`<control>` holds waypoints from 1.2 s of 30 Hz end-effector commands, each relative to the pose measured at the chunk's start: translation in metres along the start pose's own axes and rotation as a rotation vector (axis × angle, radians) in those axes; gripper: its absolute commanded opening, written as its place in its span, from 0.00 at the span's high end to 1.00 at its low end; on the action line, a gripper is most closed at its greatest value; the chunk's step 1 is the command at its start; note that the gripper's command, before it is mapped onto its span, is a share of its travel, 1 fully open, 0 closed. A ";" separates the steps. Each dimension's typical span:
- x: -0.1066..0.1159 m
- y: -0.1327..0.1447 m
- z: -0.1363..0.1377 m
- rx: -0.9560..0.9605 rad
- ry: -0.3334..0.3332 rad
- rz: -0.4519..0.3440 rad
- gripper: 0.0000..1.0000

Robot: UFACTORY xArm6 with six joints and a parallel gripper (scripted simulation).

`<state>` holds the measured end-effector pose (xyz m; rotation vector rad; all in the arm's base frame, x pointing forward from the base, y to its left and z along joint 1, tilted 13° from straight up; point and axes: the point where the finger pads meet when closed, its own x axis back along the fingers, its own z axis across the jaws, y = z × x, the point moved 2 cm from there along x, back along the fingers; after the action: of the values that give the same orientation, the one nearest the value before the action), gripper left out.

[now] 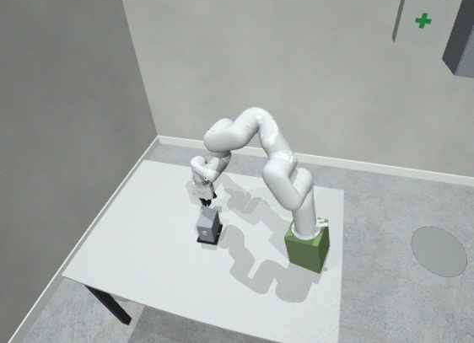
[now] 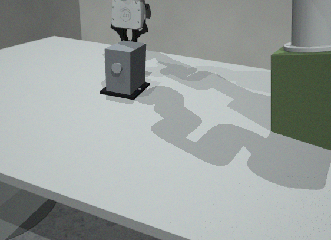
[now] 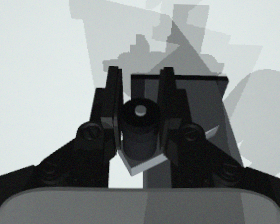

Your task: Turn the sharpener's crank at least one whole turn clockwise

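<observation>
The pencil sharpener (image 1: 207, 226) (image 2: 125, 69) is a grey box on a black base plate (image 2: 116, 93), standing on the white table (image 1: 169, 257) (image 2: 88, 144). Its crank end faces away from the top and exterior views, so the crank is hidden there. My gripper (image 1: 206, 201) (image 2: 129, 37) (image 3: 140, 85) hangs just behind the sharpener's top edge, fingers pointing down. In the wrist view the dark round crank knob (image 3: 140, 128) sits between the two black fingers, which are shut on it. The sharpener's body (image 3: 197, 106) shows beyond and to the right of the knob.
The arm's green pedestal (image 1: 307, 249) (image 2: 300, 94) stands on the table to the right of the sharpener. The arm's links arch above the table's back half. The table's left edge runs near a wall.
</observation>
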<state>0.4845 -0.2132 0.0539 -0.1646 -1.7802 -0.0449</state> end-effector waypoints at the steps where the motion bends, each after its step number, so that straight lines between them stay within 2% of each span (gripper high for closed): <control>1: -0.009 0.000 -0.006 0.000 -0.002 0.001 1.00; 15: -0.024 0.000 -0.008 0.000 -0.002 0.001 1.00; 36: -0.026 0.000 -0.007 0.000 -0.002 0.001 1.00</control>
<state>0.4957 -0.2163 0.0289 -0.1643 -1.7788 -0.0452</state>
